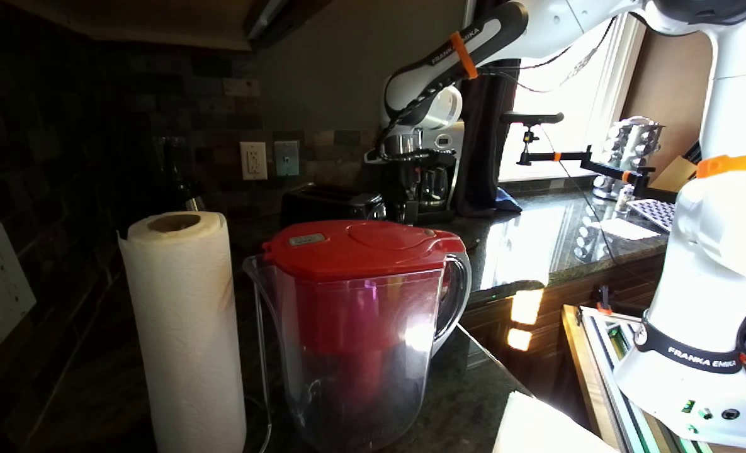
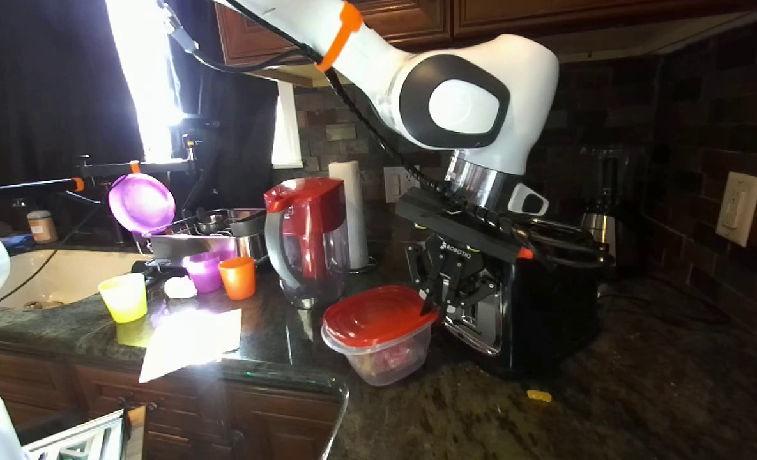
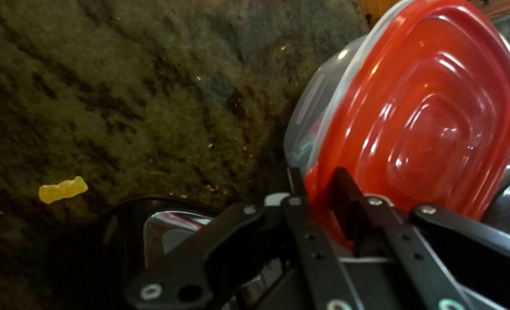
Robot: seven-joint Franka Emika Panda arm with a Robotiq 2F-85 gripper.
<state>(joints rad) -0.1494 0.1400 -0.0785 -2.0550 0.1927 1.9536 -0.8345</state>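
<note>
A clear plastic container with a red lid [image 2: 378,316] stands tilted at the counter's edge, with something pinkish inside. In the wrist view its lid [image 3: 435,125] fills the upper right. My gripper [image 3: 319,183] is shut on the container's near rim: a dark finger [image 3: 297,183] lies outside the wall, and the opposite one rests over the lid's top. Whether the base touches the counter I cannot tell. Directly beside the gripper is a black toaster [image 2: 554,313]. A small yellow gummy candy [image 3: 63,189] lies on the stone counter, also seen in an exterior view [image 2: 539,395].
Left of the container stands a red-lidded water pitcher [image 2: 308,239], with a paper towel roll [image 2: 352,220] behind it. Yellow [image 2: 124,299], purple [image 2: 203,273] and orange [image 2: 237,279] cups are farther along the counter, near the sink [image 2: 52,271]. A coffee maker [image 1: 435,182] is at the back.
</note>
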